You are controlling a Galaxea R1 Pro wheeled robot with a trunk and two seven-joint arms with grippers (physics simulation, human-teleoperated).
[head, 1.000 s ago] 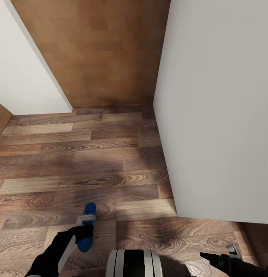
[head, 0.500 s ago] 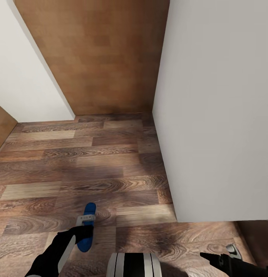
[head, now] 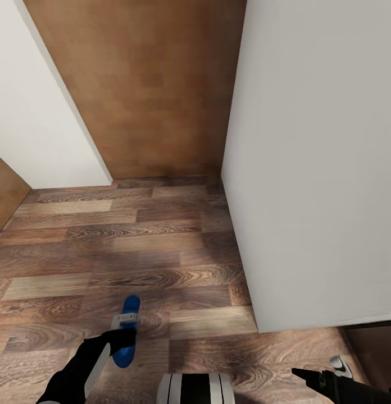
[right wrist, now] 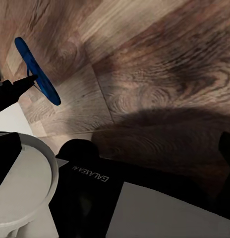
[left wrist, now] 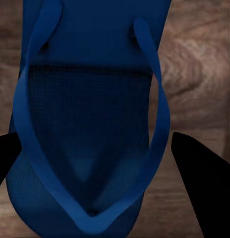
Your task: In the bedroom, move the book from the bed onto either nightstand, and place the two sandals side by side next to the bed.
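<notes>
Carrying one sandal (head: 126, 332) clamped in our left gripper (head: 121, 340), above the floor (head: 162, 247) near the white wall (head: 313, 168); bed isn't visible, so next we drive to it. Left wrist view shows fingers either side of the sole and blue straps; head view can't. Right gripper (head: 308, 375): open and empty.

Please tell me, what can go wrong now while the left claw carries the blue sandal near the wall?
The left claw seems to grip the blue sandal only by its edges, so it could slip and fall onto the wood floor. The white wall stands close on the robot's right, so turning might brush the right claw against it.
</notes>
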